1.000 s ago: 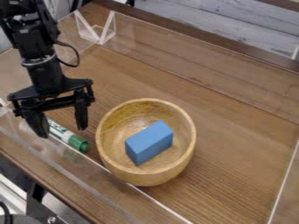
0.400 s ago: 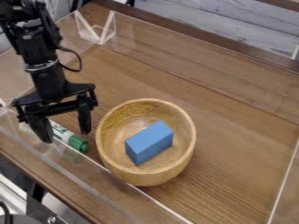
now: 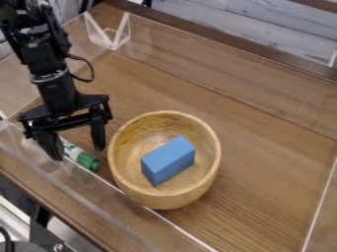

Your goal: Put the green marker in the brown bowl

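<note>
The green marker (image 3: 79, 156) lies flat on the wooden table at the lower left, close to the front wall; its green cap end shows, and only the far end of the barrel is hidden behind a finger. My gripper (image 3: 74, 134) hangs pointing down right over it, open, one finger (image 3: 47, 141) on the left and one on the right of the marker. Nothing is held. The brown bowl (image 3: 132, 133) stands just right of the marker, upright, with a blue rectangular block (image 3: 168, 159) lying inside it.
Clear plastic walls (image 3: 237, 49) ring the wooden table top, with a low front wall (image 3: 79, 192) just below the marker. A clear stand (image 3: 110, 31) sits at the back left. The black arm (image 3: 37, 49) rises at the upper left.
The gripper has sunk slightly toward the marker and stayed open. Marker, bowl and block lie as before.
</note>
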Robot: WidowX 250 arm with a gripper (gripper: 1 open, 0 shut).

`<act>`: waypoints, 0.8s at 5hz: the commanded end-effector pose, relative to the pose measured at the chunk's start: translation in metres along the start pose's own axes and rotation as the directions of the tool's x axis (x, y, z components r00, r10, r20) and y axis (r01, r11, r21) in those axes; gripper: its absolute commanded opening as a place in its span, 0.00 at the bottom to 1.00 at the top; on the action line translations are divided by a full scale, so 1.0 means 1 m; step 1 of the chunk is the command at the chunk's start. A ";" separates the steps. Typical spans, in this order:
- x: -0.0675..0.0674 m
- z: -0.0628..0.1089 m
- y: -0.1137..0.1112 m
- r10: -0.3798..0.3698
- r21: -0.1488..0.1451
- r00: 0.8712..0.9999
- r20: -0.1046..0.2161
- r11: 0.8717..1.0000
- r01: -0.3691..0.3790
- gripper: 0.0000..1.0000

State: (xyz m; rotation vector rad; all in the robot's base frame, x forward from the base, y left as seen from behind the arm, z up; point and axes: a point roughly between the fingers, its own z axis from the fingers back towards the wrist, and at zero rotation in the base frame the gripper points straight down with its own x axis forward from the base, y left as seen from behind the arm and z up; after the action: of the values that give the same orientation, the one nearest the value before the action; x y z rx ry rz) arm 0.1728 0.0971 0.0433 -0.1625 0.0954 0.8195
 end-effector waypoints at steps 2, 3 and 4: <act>0.006 0.006 -0.001 0.012 -0.017 1.000 0.018 1.000 -0.012 1.00; 0.008 0.000 0.000 0.024 -0.023 0.999 0.026 0.999 -0.023 1.00; 0.009 -0.005 0.000 0.034 -0.028 0.999 0.033 0.999 -0.033 1.00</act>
State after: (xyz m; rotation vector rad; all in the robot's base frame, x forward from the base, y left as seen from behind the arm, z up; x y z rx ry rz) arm 0.1779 0.0992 0.0339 -0.1766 0.0759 0.8448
